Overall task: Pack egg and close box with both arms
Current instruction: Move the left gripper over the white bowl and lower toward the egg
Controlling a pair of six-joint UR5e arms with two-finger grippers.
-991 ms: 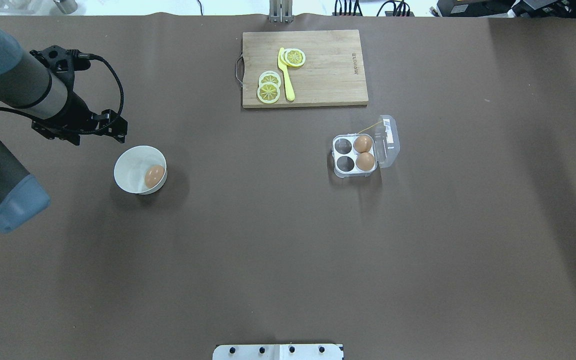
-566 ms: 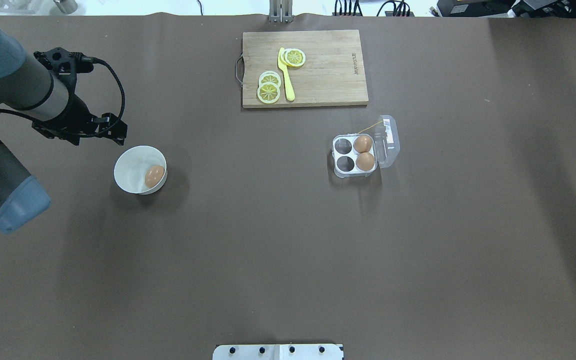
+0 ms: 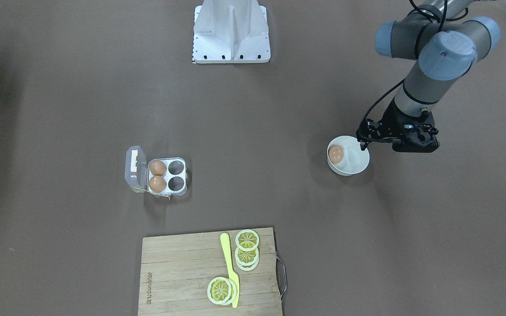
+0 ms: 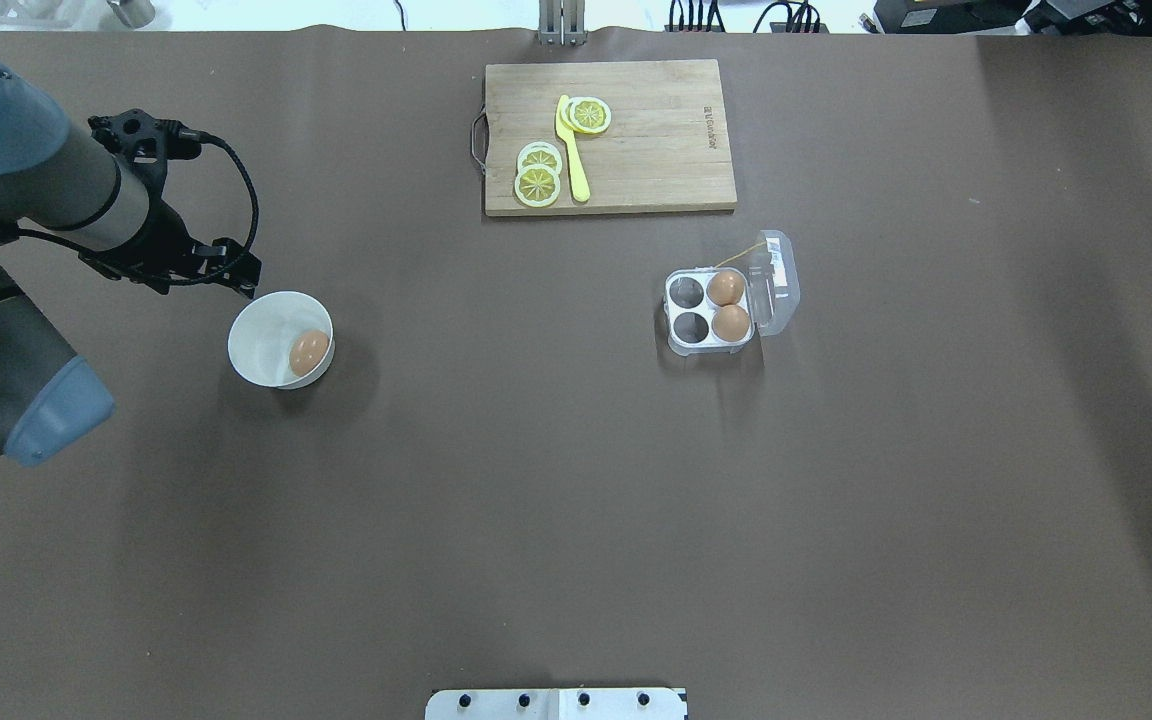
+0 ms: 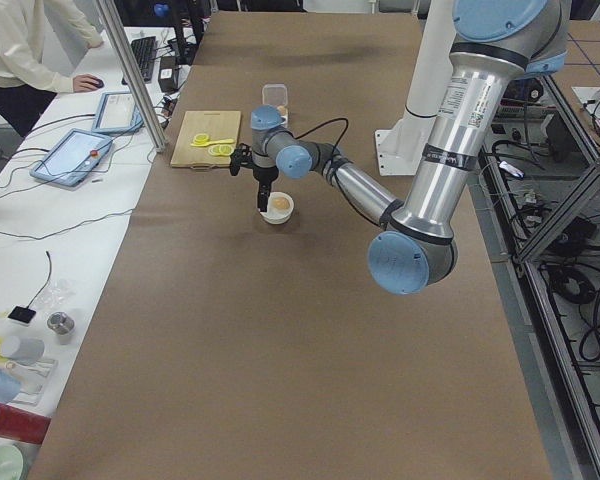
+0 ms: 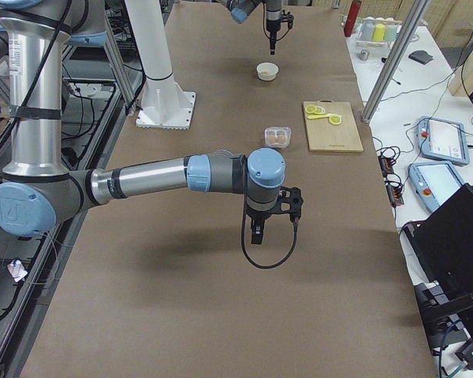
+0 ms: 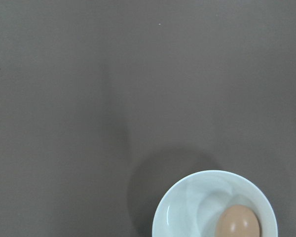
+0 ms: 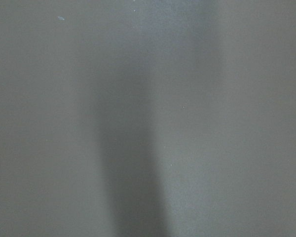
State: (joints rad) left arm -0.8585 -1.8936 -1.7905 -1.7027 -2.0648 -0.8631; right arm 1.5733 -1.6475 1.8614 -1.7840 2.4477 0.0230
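Note:
The egg [image 4: 308,351] lies in a round white bowl [image 4: 261,335] at the table's left; it also shows in the front view [image 3: 335,153] and the left wrist view [image 7: 238,223]. The clear box [image 4: 688,310] stands open at centre right, its lid [image 4: 776,280] folded back, with two brown eggs [image 4: 728,305] in the right cells and two cells empty. My left gripper [image 4: 239,274] hangs pointing down just beyond the bowl's far-left rim; I cannot tell whether it is open. My right gripper [image 6: 255,236] shows only in the right side view, over bare table; its state cannot be told.
A wooden cutting board [image 4: 656,150] with lemon slices [image 4: 538,175] and a yellow knife [image 4: 573,160] lies at the table's far middle. The white base block [image 3: 232,35] stands at the robot's edge. An operator sits at a side desk [image 5: 20,50].
My left arm has moved a little down toward the bowl. The egg, bowl and box have not moved.

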